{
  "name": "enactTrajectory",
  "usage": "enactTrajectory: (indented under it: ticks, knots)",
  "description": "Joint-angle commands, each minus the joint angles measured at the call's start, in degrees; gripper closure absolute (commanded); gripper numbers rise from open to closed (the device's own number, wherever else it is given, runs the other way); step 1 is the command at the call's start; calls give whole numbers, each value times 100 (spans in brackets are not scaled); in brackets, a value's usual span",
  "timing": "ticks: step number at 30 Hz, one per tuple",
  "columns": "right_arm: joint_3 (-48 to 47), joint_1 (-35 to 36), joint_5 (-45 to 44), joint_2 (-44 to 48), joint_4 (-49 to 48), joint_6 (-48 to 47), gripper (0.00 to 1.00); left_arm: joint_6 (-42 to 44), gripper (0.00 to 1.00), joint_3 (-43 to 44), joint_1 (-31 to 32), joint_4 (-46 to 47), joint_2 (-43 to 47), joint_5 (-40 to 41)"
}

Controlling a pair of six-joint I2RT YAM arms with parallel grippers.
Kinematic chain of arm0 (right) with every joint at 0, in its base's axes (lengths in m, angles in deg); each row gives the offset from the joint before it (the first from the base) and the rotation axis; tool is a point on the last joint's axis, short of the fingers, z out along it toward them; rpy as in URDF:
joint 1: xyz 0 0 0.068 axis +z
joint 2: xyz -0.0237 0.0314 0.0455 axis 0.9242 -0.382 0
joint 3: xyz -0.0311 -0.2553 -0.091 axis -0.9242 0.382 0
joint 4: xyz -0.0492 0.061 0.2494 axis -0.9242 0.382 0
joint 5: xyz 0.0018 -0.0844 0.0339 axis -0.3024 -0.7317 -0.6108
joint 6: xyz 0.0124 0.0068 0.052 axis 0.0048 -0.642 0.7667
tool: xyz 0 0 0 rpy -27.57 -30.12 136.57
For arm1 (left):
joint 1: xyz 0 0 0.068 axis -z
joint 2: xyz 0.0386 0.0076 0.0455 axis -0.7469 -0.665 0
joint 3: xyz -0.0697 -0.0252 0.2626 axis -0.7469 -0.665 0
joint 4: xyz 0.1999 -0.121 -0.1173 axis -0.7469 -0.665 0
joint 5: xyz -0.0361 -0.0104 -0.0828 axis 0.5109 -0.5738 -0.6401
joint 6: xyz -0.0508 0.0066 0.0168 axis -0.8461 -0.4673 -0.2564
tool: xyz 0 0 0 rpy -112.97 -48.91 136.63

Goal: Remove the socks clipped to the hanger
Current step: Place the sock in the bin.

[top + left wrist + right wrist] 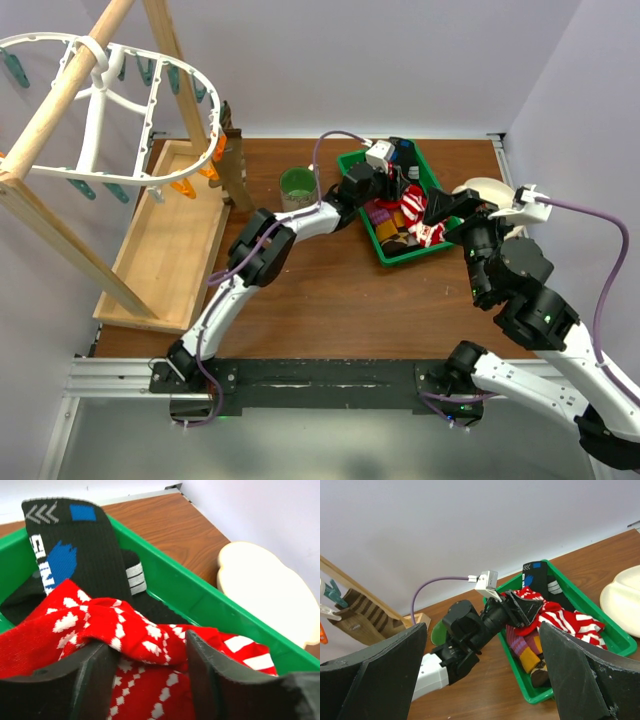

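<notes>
The white oval hanger (95, 110) hangs on a wooden pole at the far left, with orange and teal clips. A brown striped sock (235, 165) dangles at its right end, also seen as the sock (365, 615) in the right wrist view. Several socks lie in a green bin (410, 257). My left gripper (149, 642) is low in the bin, jaws apart, and a red-and-white sock (100, 620) lies loosely between its fingers. My right gripper (482, 626) hovers open and empty just right of the bin.
A black sock with blue marks (75, 545) and a purple-and-orange sock (525, 647) also lie in the bin. A green cup (297, 187) stands left of it, a white plate (490, 190) to its right. The wooden frame's base (170, 240) fills the left side.
</notes>
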Motion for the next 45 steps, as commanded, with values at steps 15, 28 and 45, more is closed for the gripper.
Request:
enactTrajectory:
  ticks: [15, 28, 45]
  knots:
    - [-239, 2, 179, -150, -205, 48, 2, 162, 29, -2495, 116, 997, 2687, 180]
    - [-283, -112, 2084, -1801, -1408, -181, 2, -504, 31, -7065, 195, 629, 6761, 1611]
    - [-2196, -710, 6075, -6037, -4090, -822, 8, -2516, 28, -8807, 160, -3885, 10605, 3817]
